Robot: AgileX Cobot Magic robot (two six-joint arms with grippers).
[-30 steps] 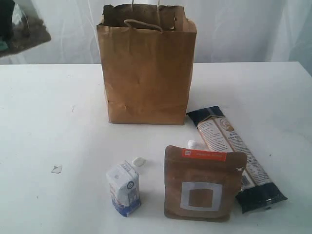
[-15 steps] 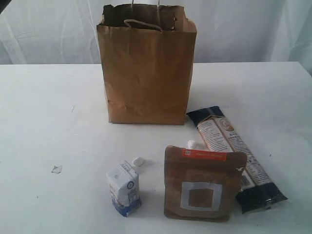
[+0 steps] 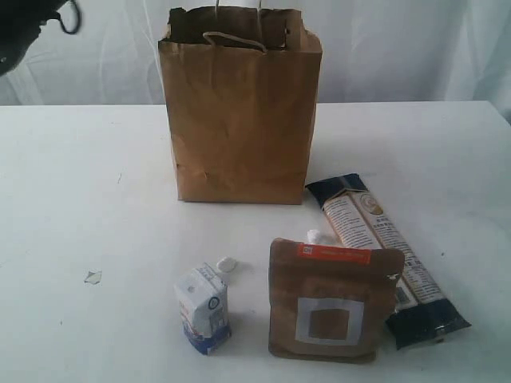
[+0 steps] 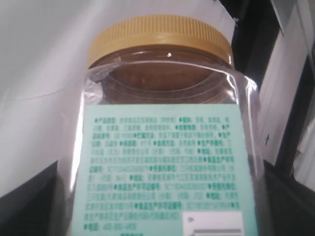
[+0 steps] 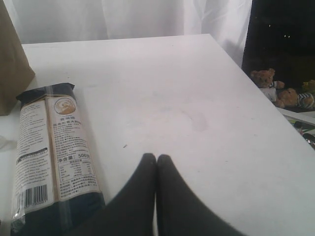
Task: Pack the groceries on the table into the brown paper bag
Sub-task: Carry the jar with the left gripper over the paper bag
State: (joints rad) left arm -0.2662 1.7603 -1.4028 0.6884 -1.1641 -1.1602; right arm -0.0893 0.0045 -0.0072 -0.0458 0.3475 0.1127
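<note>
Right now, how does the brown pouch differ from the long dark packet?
The brown pouch stands upright; the long dark packet lies flat. The pouch is broad, brown, with a white square; the packet is narrow, tan-labelled, with dark ends. Both rest on the table, outside the brown paper bag.

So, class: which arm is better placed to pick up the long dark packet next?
Right: the right tool, shut and empty, hovers beside the long dark packet; the left tool holds a clear jar with tan lid.
</note>
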